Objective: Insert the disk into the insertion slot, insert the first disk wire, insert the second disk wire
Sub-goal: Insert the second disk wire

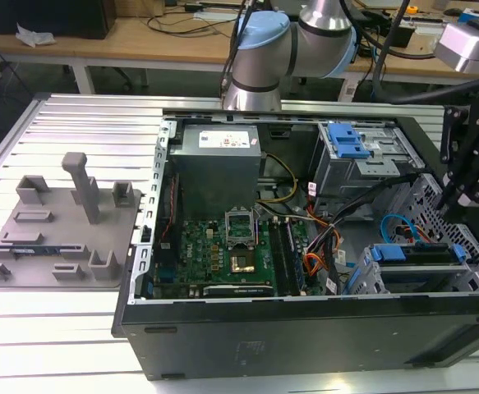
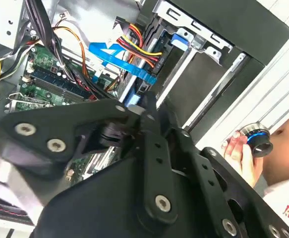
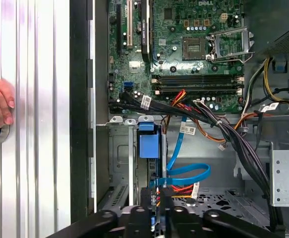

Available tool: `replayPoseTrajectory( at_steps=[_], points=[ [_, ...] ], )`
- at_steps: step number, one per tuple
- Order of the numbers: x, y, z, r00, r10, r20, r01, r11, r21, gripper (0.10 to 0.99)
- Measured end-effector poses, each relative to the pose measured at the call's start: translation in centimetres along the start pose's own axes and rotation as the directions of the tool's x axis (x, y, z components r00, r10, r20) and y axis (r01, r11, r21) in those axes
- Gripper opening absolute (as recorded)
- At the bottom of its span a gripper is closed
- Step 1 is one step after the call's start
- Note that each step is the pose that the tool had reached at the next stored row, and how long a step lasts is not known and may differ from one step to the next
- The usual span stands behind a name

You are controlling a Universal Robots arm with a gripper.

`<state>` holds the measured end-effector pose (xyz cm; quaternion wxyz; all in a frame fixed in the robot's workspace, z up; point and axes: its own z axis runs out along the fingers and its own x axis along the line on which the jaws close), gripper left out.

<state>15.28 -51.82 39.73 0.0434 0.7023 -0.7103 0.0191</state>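
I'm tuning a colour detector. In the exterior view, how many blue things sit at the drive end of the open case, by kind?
blue latch on the grey bay: 1
disk's blue carrier in the perforated cage: 1
blue flat cable looping above it: 1
Total: 3

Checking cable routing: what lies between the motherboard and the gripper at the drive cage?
In the first wrist view, a bundle of dark cables crosses below the motherboard, and a looped blue flat cable lies just before the gripper.
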Motion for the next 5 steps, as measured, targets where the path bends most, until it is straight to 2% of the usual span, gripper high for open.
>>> replayPoseTrajectory(
  at_steps=[2,3,5],
  points=[
    [0.0,0.0,0.0,1.0,0.0,-0.0001,0.0,1.0,0.0,0.153],
    [0.0,0.0,0.0,1.0,0.0,0.0,0.0,1.0,0.0,0.106],
    [0.0,0.0,0.0,1.0,0.0,-0.0001,0.0,1.0,0.0,0.106]
  ],
)
